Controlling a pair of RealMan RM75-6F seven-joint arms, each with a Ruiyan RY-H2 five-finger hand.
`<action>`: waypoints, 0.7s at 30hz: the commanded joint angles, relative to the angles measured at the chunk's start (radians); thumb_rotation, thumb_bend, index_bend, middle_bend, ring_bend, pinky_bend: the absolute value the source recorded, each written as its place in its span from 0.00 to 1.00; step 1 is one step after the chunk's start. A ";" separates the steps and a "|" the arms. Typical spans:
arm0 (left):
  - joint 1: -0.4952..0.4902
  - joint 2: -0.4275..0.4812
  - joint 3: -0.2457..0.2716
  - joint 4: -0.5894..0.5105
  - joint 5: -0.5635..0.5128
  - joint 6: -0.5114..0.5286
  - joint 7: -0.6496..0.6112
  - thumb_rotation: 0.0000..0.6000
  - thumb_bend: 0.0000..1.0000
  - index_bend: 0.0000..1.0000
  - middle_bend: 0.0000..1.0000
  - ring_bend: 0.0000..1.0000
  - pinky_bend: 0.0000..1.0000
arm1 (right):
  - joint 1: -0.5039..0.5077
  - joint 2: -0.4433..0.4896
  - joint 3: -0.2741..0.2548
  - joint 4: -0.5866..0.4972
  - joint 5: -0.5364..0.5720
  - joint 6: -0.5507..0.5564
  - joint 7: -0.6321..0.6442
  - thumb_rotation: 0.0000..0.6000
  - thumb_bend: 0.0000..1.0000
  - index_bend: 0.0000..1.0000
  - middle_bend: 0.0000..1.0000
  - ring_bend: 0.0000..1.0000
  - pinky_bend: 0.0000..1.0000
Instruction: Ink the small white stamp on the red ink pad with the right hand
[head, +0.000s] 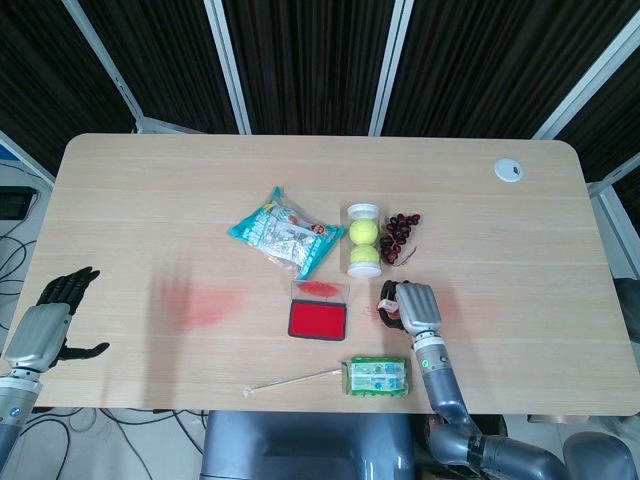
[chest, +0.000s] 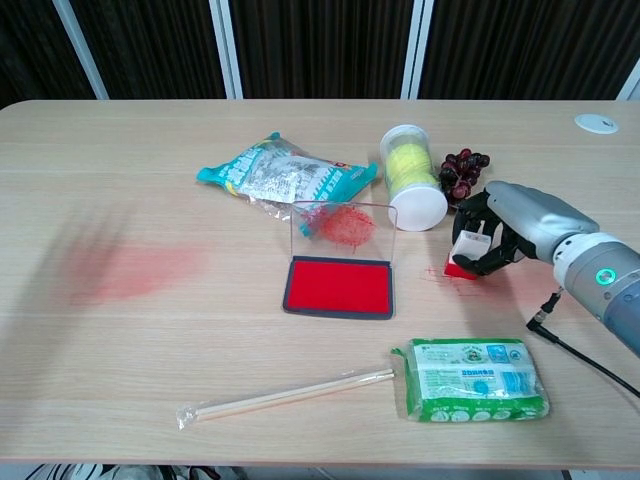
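Clear lid (chest: 342, 226) stands behind ink pad (chest: 337, 287).

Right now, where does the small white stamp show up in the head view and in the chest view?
Head view: the small white stamp is below centre, at the fingers of the right robot hand, just right of the red ink pad.
Chest view: the stamp is right of centre, gripped by that hand.
Shared landmark: the tennis ball tube, just beyond it.
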 joint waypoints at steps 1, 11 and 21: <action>0.000 0.000 0.000 0.000 0.000 -0.001 0.000 1.00 0.04 0.00 0.00 0.00 0.00 | 0.000 0.004 0.002 -0.006 0.004 -0.004 -0.006 1.00 0.53 0.76 0.56 0.47 0.52; 0.000 0.001 0.000 -0.002 -0.002 -0.002 0.000 1.00 0.04 0.00 0.00 0.00 0.00 | 0.001 0.015 0.007 -0.027 0.027 -0.018 -0.037 1.00 0.51 0.72 0.53 0.46 0.52; -0.001 0.002 0.000 -0.003 -0.004 -0.006 0.000 1.00 0.04 0.00 0.00 0.00 0.00 | 0.003 0.024 0.007 -0.039 0.046 -0.031 -0.060 1.00 0.50 0.68 0.50 0.44 0.49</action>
